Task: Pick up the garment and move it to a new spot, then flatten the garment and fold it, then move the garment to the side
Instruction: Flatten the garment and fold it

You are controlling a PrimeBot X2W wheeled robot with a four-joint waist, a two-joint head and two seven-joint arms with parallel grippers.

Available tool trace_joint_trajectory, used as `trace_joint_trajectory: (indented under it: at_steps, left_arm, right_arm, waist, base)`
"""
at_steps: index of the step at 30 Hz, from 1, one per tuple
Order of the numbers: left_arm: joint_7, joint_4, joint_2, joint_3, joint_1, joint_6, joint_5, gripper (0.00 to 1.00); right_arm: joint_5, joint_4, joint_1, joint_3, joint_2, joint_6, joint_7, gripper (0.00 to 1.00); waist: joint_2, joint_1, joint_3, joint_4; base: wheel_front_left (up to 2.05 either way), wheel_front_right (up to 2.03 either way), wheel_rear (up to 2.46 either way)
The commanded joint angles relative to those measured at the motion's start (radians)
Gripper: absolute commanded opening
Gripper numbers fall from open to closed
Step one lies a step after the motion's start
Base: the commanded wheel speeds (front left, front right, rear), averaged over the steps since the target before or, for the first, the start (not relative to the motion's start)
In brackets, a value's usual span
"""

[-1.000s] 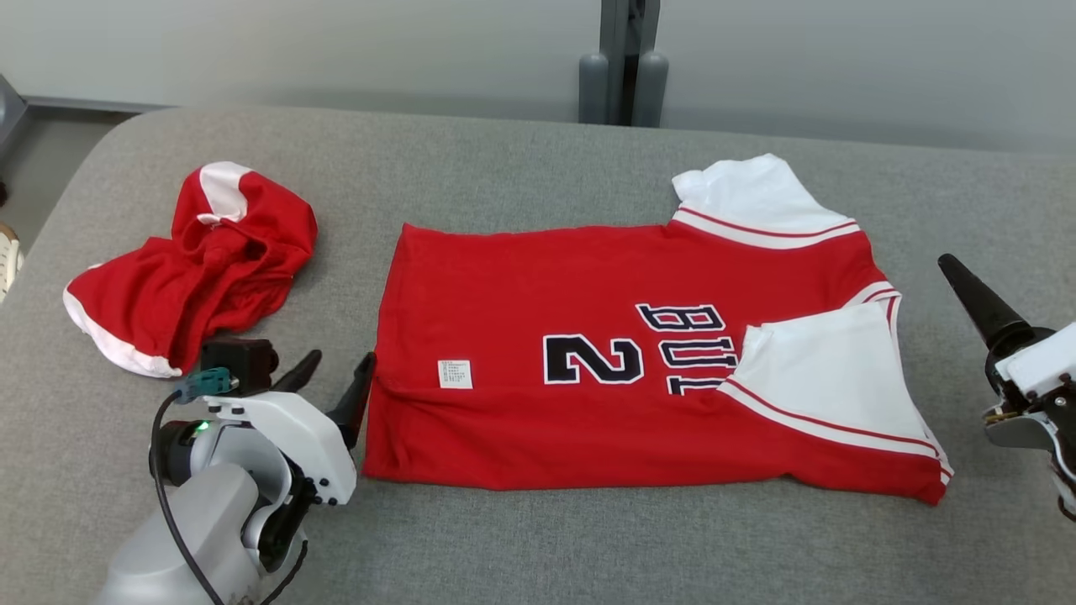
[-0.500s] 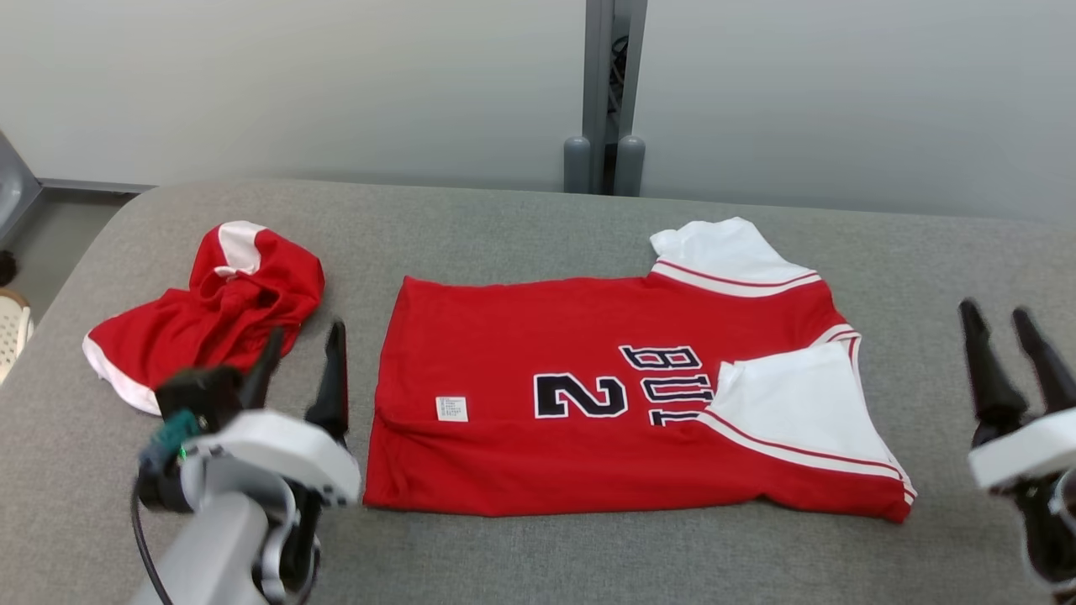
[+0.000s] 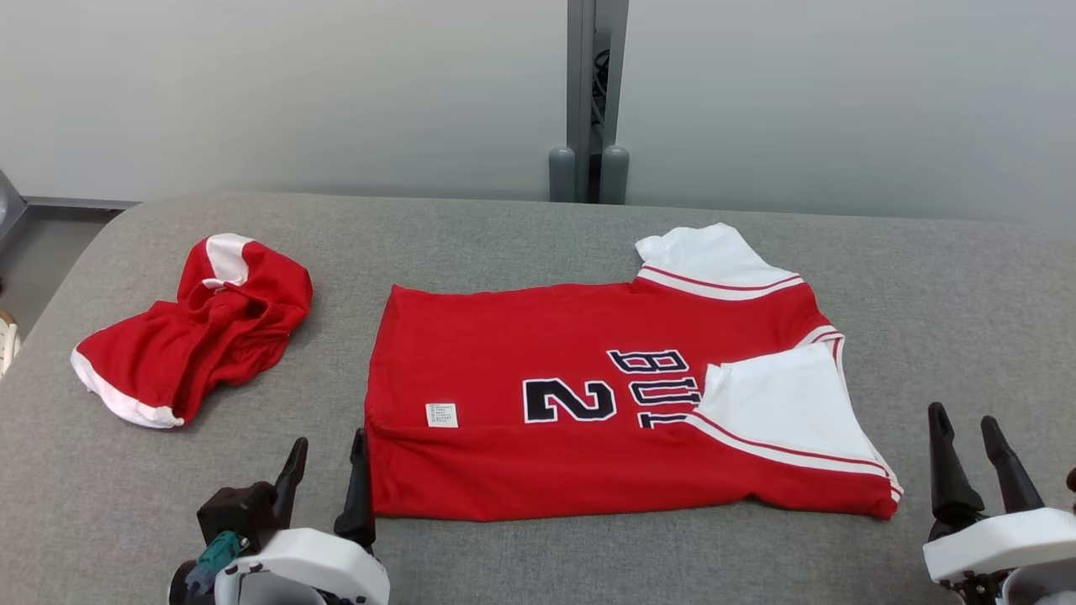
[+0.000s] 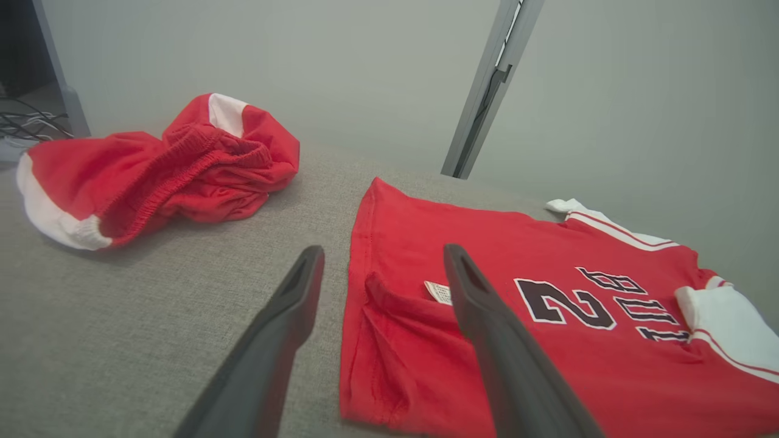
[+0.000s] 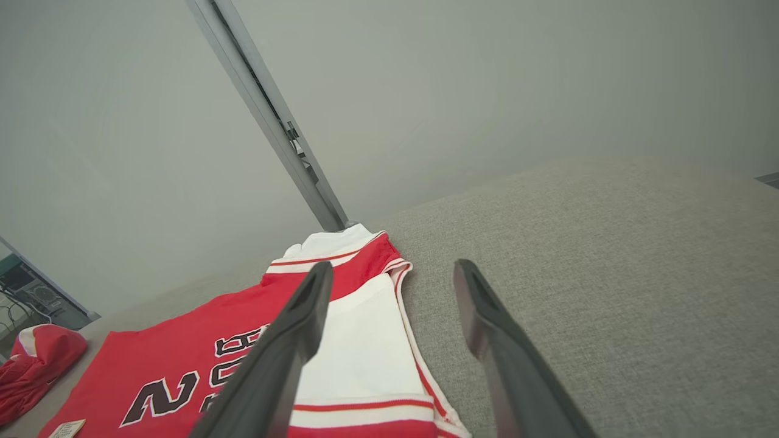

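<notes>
The garment [image 3: 546,370] is a red jersey with white sleeves and a black "2", lying flat on the grey table with its near long edge and near sleeve folded over onto the body; it also appears in the left wrist view [image 4: 487,316] and the right wrist view [image 5: 182,359]. My left gripper [image 3: 326,454] is open at the lower left, just off the jersey's hem corner, with nothing between its fingers [image 4: 292,316]. At the lower right, my right gripper [image 3: 964,420] is open and empty, a short way right of the sleeve end.
Crumpled red shorts with white trim [image 3: 197,332] lie at the table's left [image 4: 152,170]. The grey padded table [image 3: 504,244] has rounded far corners. A grey wall with a vertical metal post [image 3: 588,92] stands behind it. Floor shows at far left.
Both arms have pulled back toward me, off the jersey's ends, with fingers now pointing up the view. The head camera has tilted up, showing more wall. The jersey lies unmoved.
</notes>
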Motion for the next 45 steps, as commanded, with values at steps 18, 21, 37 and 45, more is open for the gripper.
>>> trace_joint_trajectory:
  at_steps: [18, 21, 37, 45]
  left_arm:
    - [0.010, 0.363, -0.020, -0.074, -0.120, -0.109, -0.098, 1.00]
    - [0.012, 0.382, -0.020, -0.102, -0.139, -0.120, -0.169, 1.00]
    - [0.010, 0.455, -0.021, -0.247, -0.214, -0.127, -0.373, 0.49]
    - [0.000, 0.475, -0.021, -0.283, -0.243, -0.129, -0.414, 0.00]
  right_arm:
    - [0.156, 0.298, -0.098, 0.069, 0.011, 0.002, 0.002, 1.00]
    - [0.177, 0.322, -0.118, 0.089, 0.012, 0.002, 0.001, 1.00]
    - [0.271, 0.433, -0.193, 0.195, 0.001, 0.002, 0.000, 1.00]
    - [0.314, 0.448, -0.219, 0.260, 0.005, 0.002, 0.028, 0.00]
  waist:
    - [0.0000, 0.0000, 0.045, 0.016]
    - [0.0000, 0.0000, 0.054, 0.014]
    - [0.0000, 0.0000, 0.089, 0.018]
    - [0.0000, 0.0000, 0.097, 0.029]
  base:
    - [0.00, 0.00, 0.00]
    - [0.00, 0.00, 0.00]
    - [0.00, 0.00, 0.00]
    - [0.00, 0.00, 0.00]
